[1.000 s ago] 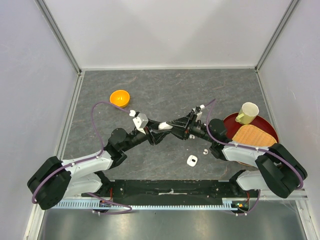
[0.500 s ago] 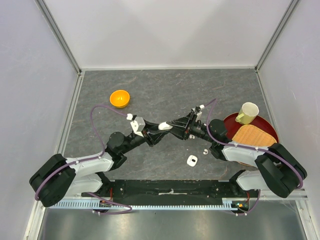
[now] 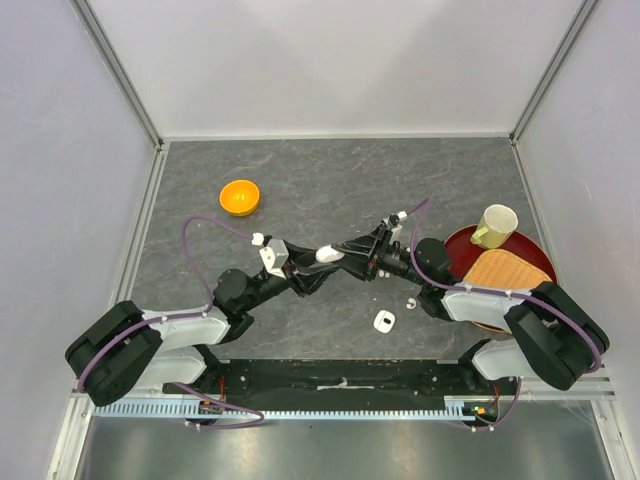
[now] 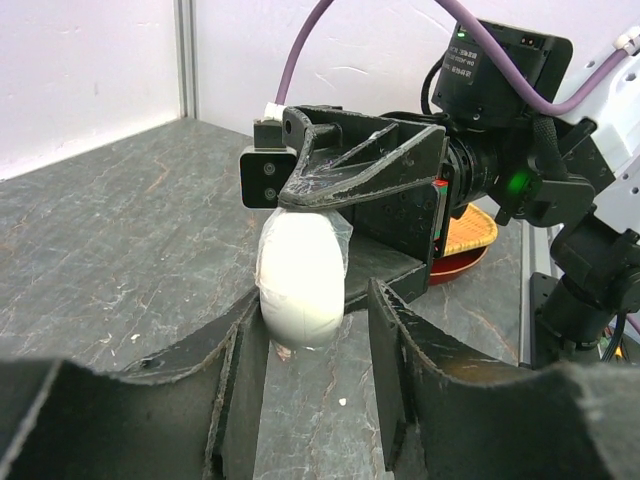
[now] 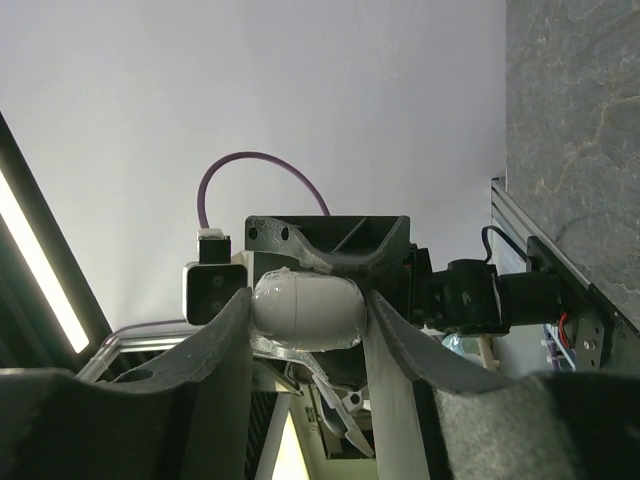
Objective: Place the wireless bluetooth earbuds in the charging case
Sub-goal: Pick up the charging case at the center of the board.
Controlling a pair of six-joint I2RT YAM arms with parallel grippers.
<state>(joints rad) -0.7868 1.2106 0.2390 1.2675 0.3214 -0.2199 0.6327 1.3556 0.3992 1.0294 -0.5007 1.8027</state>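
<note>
Key relation: charging case [image 4: 300,272] is held up off the table left of the red plate [image 3: 462,245], between the two arms; both tools meet there nose to nose; right gripper [image 5: 305,305] comes at it from the plate side, left gripper [image 4: 315,335] from the side away from the plate.

Right gripper is pinching the case, one finger on each rounded end, so the grip runs along the case's long axis; in the left wrist view that axis stands upright.

Left gripper's jaws are partly spread and straddle the lower half of the case across its narrow width; one finger looks to be touching the shell, the other stands just apart; not clamped, as far as you can see.

Case looks shut, egg-shaped, no lid gap visible; my guess is you need the left tool to work the lid while the right holds; so keep the left fingers square to the short axis and don't shove the case out of the right pinch.

Earbud [image 3: 410,301], tiny white, lies on the table just left of the plate's near edge, below the right arm; a second small white case [image 3: 384,321] lies a bit further left of the plate and nearer the bases; right arm is the nearer one to both; other earbuds not made out.
</note>
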